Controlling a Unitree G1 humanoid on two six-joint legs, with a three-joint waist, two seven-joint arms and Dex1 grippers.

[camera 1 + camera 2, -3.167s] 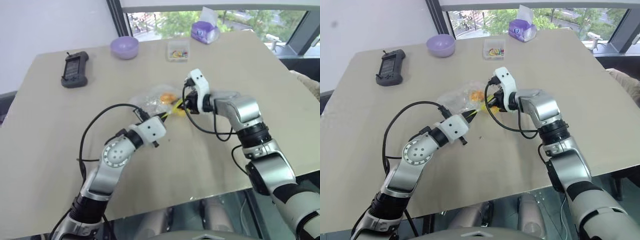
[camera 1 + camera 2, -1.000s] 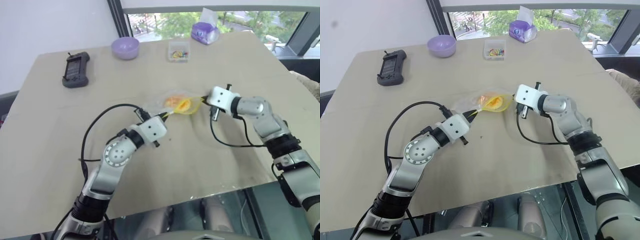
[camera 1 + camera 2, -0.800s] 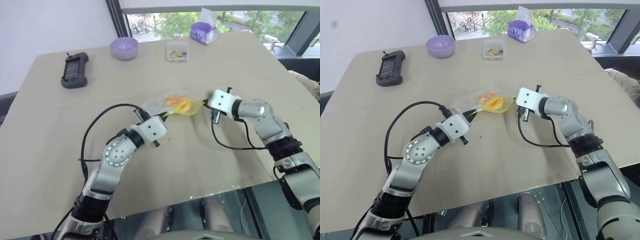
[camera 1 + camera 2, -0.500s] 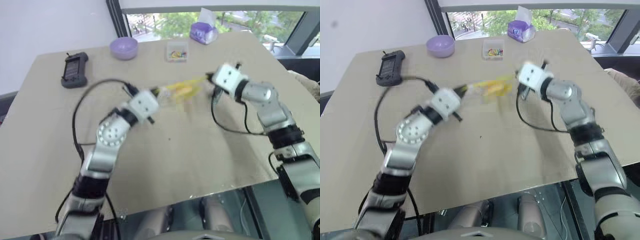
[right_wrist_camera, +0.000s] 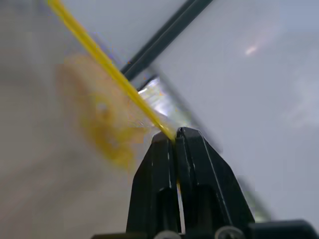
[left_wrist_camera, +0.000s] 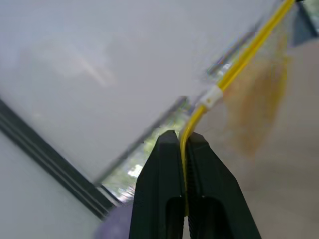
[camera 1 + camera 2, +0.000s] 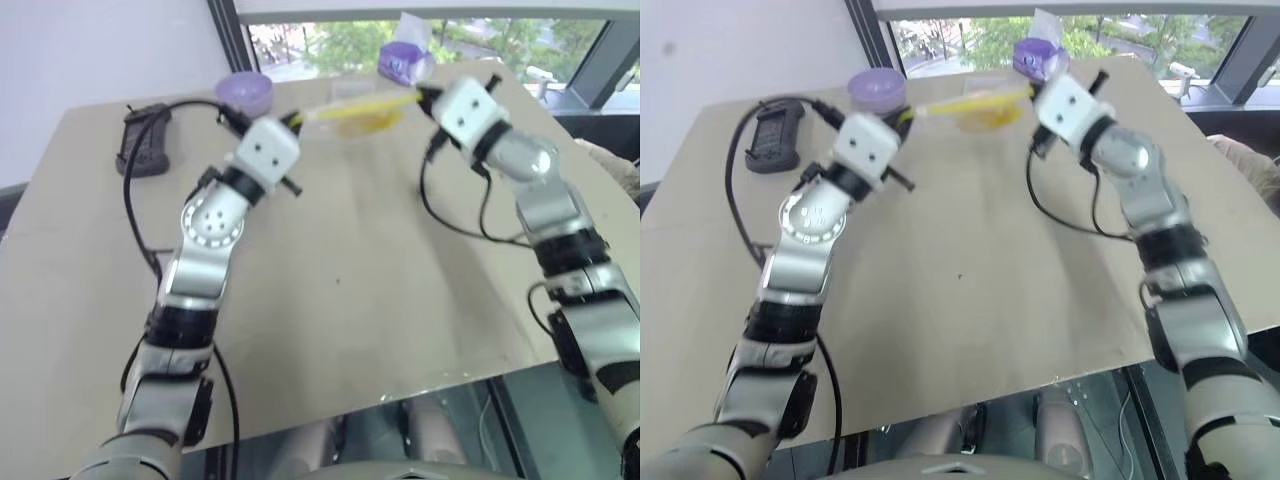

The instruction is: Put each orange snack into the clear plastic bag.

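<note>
1. My left pincer (image 6: pixel 180 145) is clamped tight on one end of the bag's (image 7: pixel 362 120) yellow zip strip (image 6: pixel 239 62).
2. My right pincer (image 5: pixel 174 138) is pinched on the other end of the strip.
3. The bag hangs stretched between them, above the far worktop (image 7: pixel 360 290).
4. The snack (image 7: pixel 985 117) is an orange blur inside the bag.

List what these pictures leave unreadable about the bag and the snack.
- Round orange-yellow bun: a motion-blurred smear in the head views and both wrist views; its scored top is unreadable.
- Clear plastic bag with yellow zip strip: whether the zip is sealed, blurred in every view.
- Small clear box: mostly hidden behind the raised bag, head views.
</note>
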